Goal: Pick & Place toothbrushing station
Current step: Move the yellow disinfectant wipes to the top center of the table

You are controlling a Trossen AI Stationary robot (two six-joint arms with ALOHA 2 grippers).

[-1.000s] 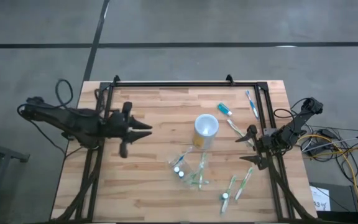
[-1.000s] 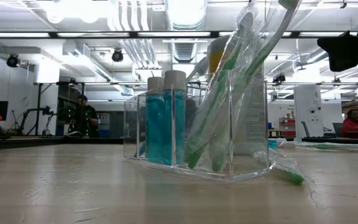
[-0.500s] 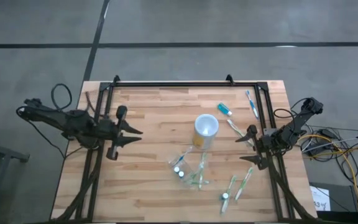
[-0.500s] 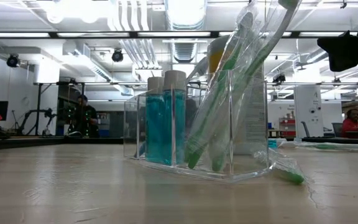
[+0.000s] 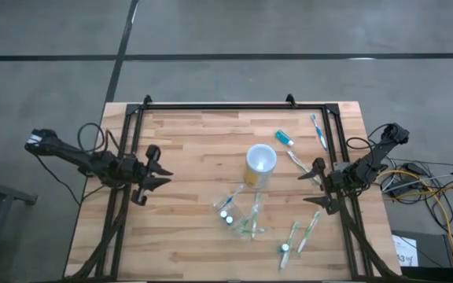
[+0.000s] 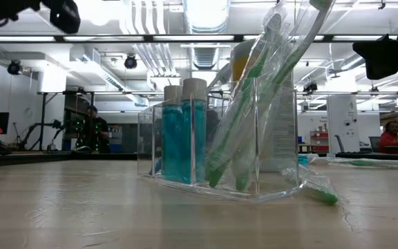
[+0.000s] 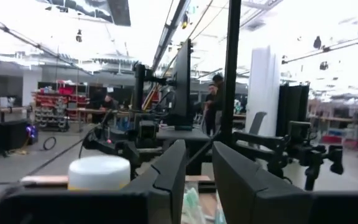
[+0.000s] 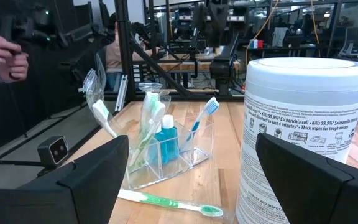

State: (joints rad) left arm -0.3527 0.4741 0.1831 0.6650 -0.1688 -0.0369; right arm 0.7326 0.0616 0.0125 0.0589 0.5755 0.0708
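Standing upright near the middle of the bench [image 5: 171, 236], slightly toward its right and near edges, the toothbrushing station [image 5: 241, 214] is seen as a clear compartmented holder, already loaded with blue bottles [image 6: 184, 131] and wrapped toothbrushes [image 6: 254, 104]. Its long axis is judged to run diagonally across the bench. More toothbrushes [image 5: 299, 236] lie loose near the right edge, so work is judged unfinished. The left pincer [image 5: 162, 177] hangs at the left edge, narrowly parted and empty. The right pincer [image 5: 318, 189] waits at the right edge, spread wide and empty.
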